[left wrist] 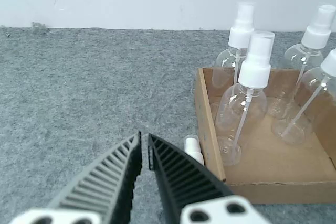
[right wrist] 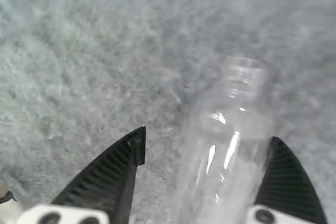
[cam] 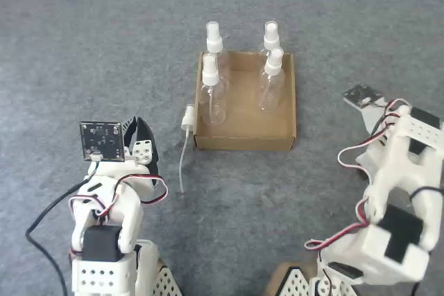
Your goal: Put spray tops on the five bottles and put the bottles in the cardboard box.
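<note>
- We see a grey felt table (cam: 69,67) under everything.
- We find the two arms at the near edge: the left arm (cam: 111,227) is on the loose spray top's side of the box, and the right arm (cam: 395,192) is off the box's other side.
- The cardboard box (cam: 243,142) sits open-topped between and beyond them, flat on the felt.
- Four clear bottles stand upright inside it, each with a white spray top on. Two are nearer the arms (cam: 213,98) (cam: 270,84) and two are at the far wall (cam: 216,50) (cam: 269,38).
- A fifth bottle (right wrist: 231,129), clear and with its neck bare, lies between the fingers of the right gripper (right wrist: 207,135), which are spread wide. We cannot tell whether either finger touches it.
- The left gripper (left wrist: 144,136) hangs over the felt near the box's front corner. Its ribbed black fingers are drawn to a thin slit and hold nothing.
- The loose spray top (cam: 187,117) lies on the felt just beside the box's outer wall, its thin tube trailing toward the left arm.
</note>
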`<control>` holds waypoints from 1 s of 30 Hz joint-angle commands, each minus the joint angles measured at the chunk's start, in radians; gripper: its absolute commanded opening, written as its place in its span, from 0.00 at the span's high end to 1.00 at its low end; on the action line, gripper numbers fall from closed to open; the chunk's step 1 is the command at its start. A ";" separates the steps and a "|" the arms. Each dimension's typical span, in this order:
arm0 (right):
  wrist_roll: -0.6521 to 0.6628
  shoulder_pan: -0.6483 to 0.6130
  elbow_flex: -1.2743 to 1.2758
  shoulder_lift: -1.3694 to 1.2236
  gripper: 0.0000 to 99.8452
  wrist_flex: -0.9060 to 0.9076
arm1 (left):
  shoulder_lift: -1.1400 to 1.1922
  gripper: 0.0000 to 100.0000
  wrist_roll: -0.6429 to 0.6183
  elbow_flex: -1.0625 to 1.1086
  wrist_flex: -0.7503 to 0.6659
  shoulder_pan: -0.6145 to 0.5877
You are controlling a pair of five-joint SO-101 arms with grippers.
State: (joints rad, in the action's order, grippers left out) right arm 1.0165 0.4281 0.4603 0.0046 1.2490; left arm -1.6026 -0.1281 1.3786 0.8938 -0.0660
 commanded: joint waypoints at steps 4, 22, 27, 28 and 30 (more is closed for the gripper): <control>-0.031 0.018 -0.167 -0.084 0.81 -0.005 | -0.012 0.99 -0.003 -0.008 -0.021 0.003; -0.470 0.019 -0.387 -0.208 0.97 0.004 | 0.141 0.99 0.063 -0.243 0.074 -0.006; -0.512 0.035 -0.465 -0.294 0.97 0.007 | 0.446 0.99 0.153 -0.426 0.104 -0.006; -0.511 0.036 -0.470 -0.302 0.97 0.007 | 0.517 0.99 0.160 -0.466 0.120 -0.006; -0.509 0.035 -0.466 -0.306 0.97 0.008 | 0.652 0.99 0.163 -0.539 0.147 -0.006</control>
State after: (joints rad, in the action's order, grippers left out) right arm 0.5178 0.4496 0.0537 -0.3099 1.2490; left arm -1.2160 0.0084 1.0104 0.9981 -0.0690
